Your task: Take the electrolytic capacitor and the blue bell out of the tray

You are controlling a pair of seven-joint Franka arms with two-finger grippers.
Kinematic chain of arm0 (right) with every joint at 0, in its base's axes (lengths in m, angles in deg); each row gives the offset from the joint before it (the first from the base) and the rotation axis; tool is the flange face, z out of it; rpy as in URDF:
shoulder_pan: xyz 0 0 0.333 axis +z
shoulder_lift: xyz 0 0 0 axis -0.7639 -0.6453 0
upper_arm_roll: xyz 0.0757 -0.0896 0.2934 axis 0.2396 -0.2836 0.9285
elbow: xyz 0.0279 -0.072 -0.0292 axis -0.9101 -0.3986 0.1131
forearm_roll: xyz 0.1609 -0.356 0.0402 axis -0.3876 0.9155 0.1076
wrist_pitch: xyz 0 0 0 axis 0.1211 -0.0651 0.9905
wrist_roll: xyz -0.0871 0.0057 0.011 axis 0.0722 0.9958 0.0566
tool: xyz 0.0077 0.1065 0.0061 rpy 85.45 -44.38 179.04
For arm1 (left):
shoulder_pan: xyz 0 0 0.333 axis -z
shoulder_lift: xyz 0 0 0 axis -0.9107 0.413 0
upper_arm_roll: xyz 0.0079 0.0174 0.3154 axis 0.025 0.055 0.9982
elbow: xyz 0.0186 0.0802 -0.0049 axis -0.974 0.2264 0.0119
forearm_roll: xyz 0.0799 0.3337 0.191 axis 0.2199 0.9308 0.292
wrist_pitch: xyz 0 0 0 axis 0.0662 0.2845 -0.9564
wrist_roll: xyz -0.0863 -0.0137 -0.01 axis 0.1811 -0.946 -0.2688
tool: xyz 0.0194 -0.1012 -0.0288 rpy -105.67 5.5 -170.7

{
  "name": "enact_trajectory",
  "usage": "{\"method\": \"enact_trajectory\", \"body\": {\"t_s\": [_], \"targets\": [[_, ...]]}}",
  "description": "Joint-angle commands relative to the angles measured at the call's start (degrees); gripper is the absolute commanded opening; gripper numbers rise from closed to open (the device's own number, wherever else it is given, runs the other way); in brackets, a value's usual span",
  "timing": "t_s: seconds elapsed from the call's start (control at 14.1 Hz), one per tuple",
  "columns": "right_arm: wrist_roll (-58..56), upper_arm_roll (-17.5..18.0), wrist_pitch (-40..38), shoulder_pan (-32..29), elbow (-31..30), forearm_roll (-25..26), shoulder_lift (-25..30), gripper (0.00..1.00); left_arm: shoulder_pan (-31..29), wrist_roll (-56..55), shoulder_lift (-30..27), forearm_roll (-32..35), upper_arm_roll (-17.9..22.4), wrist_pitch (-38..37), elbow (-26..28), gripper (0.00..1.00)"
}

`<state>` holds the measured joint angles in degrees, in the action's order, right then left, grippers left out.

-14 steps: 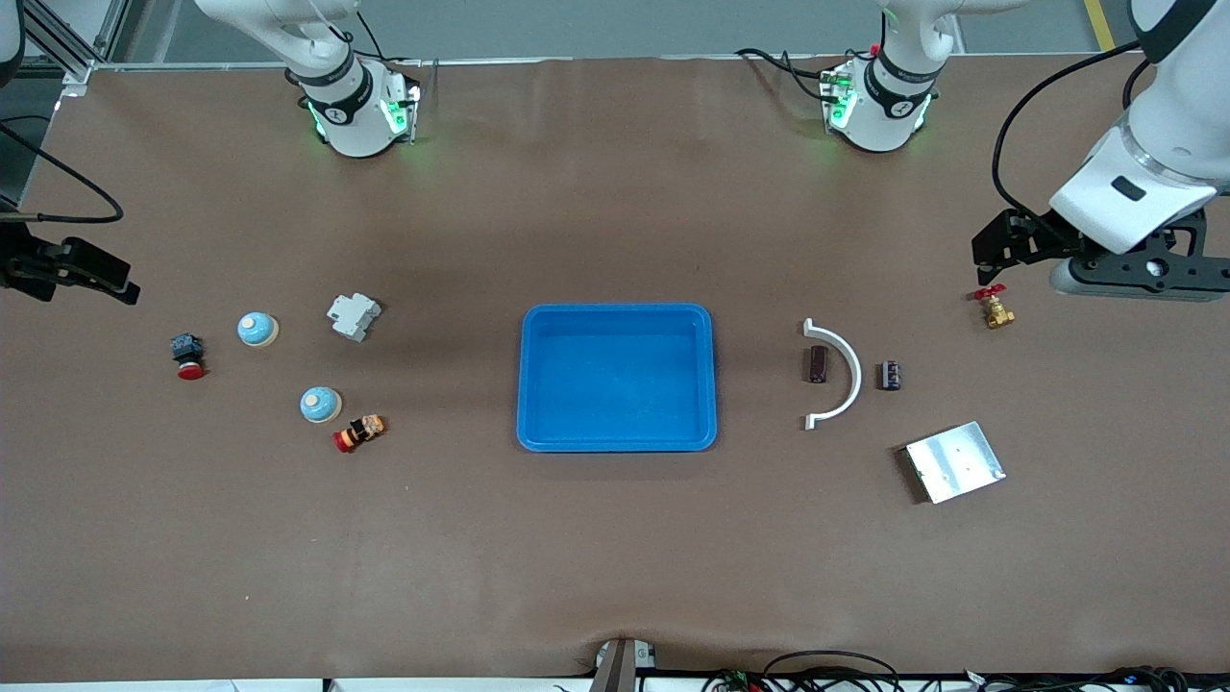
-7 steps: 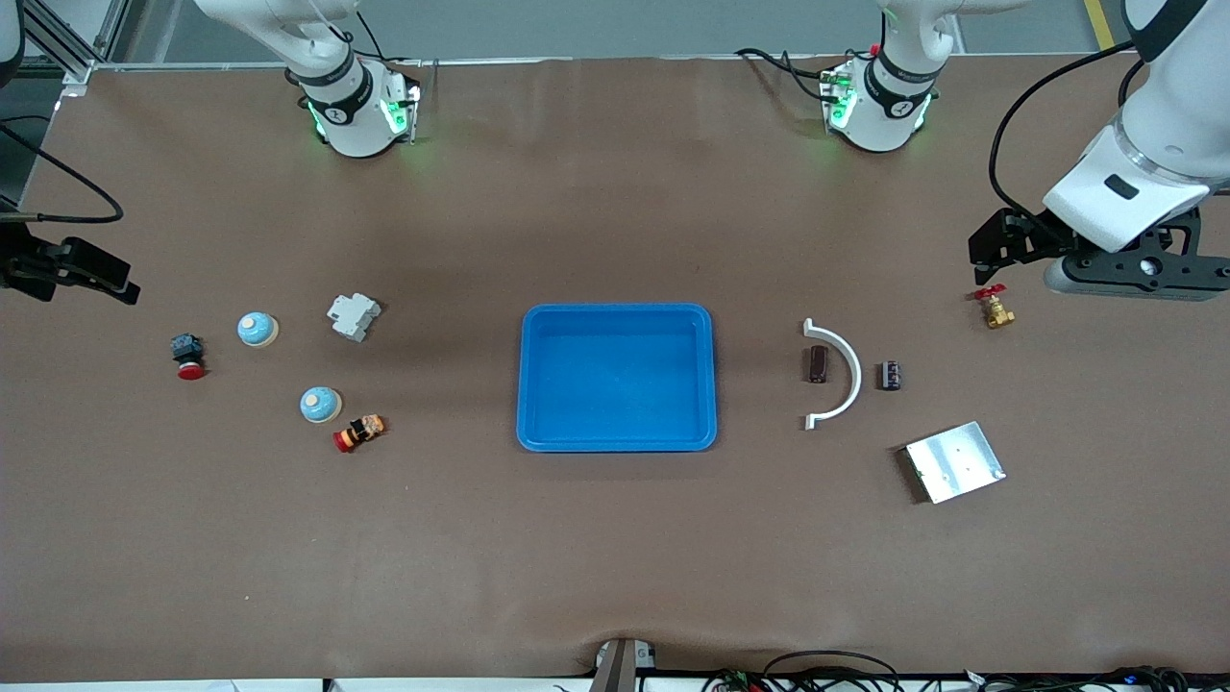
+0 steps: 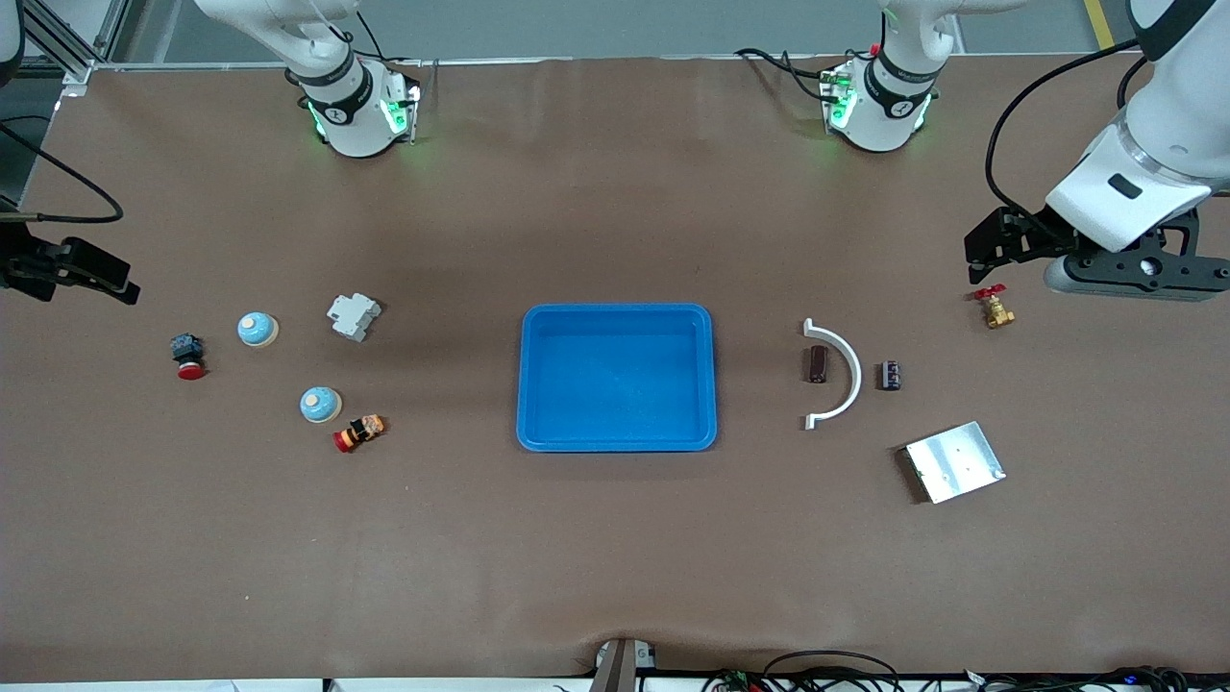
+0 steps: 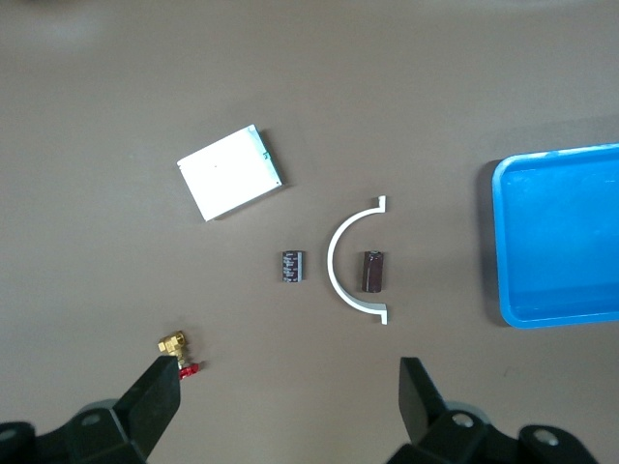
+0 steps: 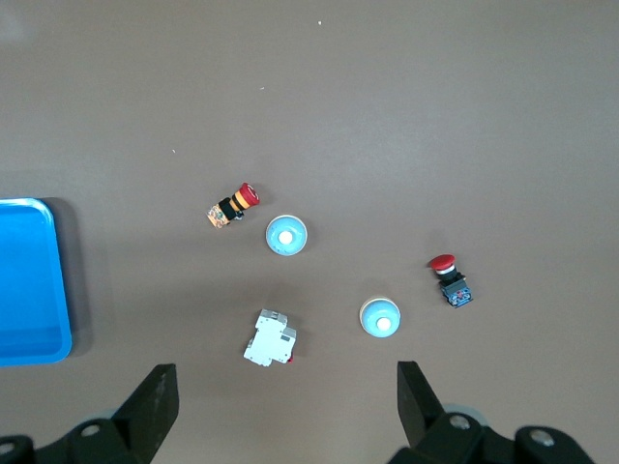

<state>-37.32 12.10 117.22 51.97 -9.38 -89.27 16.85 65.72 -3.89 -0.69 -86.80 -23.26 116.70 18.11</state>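
Two dark capacitors [image 3: 817, 364] beside blue tray [image 3: 617, 317], two pale-blue bells [image 3: 320, 405], left gripper [image 4: 290, 406] and right gripper [image 5: 285, 401] both spread wide, seen in wrist views.

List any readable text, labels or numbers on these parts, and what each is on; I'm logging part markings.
No text can be read.
Dark capacitor: pale print on its sleeve, too small to read.
Brown capacitor: no legible marking.
Robot bases: round emblem, no readable words.
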Motion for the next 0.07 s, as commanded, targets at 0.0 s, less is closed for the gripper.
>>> {"method": "enact_trajectory", "body": {"t_s": [0.0], "targets": [[-0.5,0.5,-0.6,-0.6,0.3,-0.2,0.5,1.0,-0.1,-0.6,-0.8,-0.8,0.1,0.5,0.6,1.0]]}}
